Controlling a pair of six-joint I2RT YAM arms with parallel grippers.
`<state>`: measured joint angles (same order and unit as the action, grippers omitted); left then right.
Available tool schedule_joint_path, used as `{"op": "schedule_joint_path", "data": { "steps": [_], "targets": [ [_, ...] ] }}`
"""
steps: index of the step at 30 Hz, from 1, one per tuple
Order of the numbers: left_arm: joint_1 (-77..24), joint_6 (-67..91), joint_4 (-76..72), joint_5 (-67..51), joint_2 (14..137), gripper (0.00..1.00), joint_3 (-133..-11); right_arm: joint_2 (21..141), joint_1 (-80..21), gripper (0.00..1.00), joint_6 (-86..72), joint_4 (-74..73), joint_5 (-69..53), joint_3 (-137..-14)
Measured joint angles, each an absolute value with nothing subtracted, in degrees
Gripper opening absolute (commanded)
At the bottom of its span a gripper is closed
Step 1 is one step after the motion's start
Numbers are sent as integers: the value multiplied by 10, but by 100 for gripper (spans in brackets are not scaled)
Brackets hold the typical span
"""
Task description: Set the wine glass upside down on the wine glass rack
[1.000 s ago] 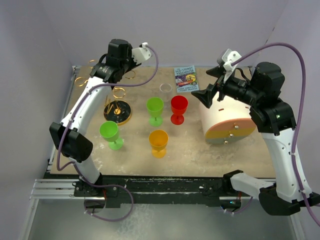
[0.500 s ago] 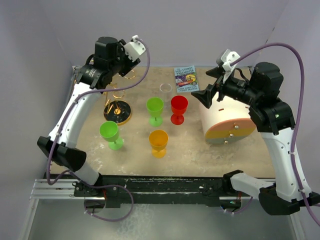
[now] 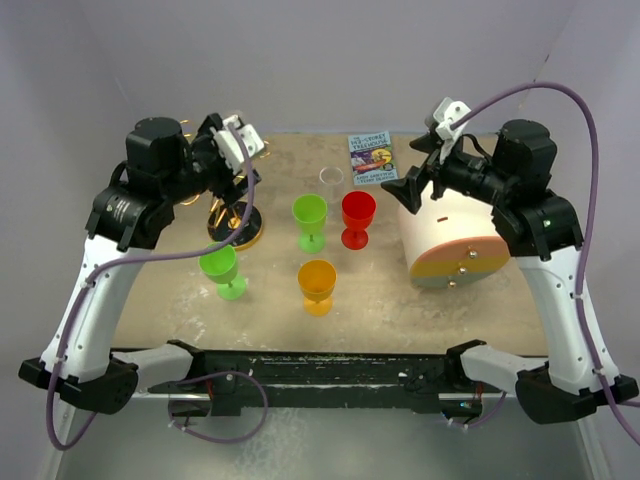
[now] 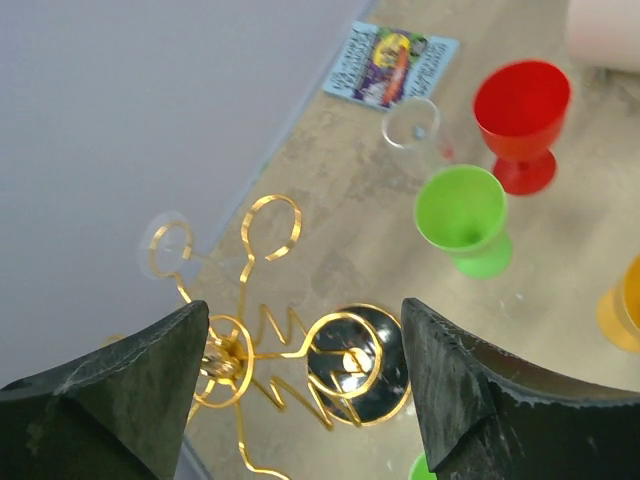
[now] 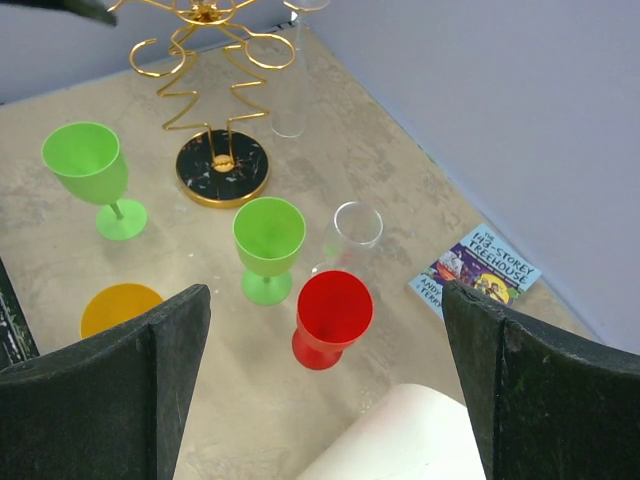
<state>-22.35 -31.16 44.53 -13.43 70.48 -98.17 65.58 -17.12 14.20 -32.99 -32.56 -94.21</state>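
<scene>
The gold wire wine glass rack (image 3: 237,225) stands on its black disc base at the back left. A clear wine glass (image 5: 291,100) hangs upside down from one of its loop arms, and its round foot (image 4: 165,240) rests on a loop. My left gripper (image 4: 305,330) hovers open above the rack (image 4: 250,340), holding nothing and touching neither rack nor glass. A second clear wine glass (image 3: 331,180) stands upright in the middle of the table. My right gripper (image 5: 325,300) is open and empty, high above the red cup.
Two green cups (image 3: 310,215) (image 3: 220,265), a red cup (image 3: 358,215) and an orange cup (image 3: 317,282) stand mid-table. A book (image 3: 372,158) lies at the back. A white cylinder with an orange band (image 3: 450,240) sits under the right arm.
My left arm has pulled back from the rack toward the near left, and its jaws have opened wider. The right arm has moved only slightly.
</scene>
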Motion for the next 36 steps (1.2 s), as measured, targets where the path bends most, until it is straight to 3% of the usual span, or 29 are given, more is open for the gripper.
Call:
{"op": "schedule_joint_path", "data": {
  "steps": [8, 15, 20, 28, 36],
  "targets": [
    [-214, -337, 514, -196, 671, 91, -885, 706, -175, 92, 185, -351, -314, -944],
    [-156, -322, 515, -251, 624, 99, -863, 783, -242, 86, 211, -356, -180, -913],
    [-118, -305, 502, -279, 559, 99, -862, 833, -270, 80, 212, -356, -109, -898],
    [-80, -289, 494, -307, 530, 99, -862, 912, -269, 56, 201, -352, -48, -895],
    [-68, -276, 484, -314, 548, 99, -862, 951, -269, 44, 189, -359, -41, -895]
  ]
}}
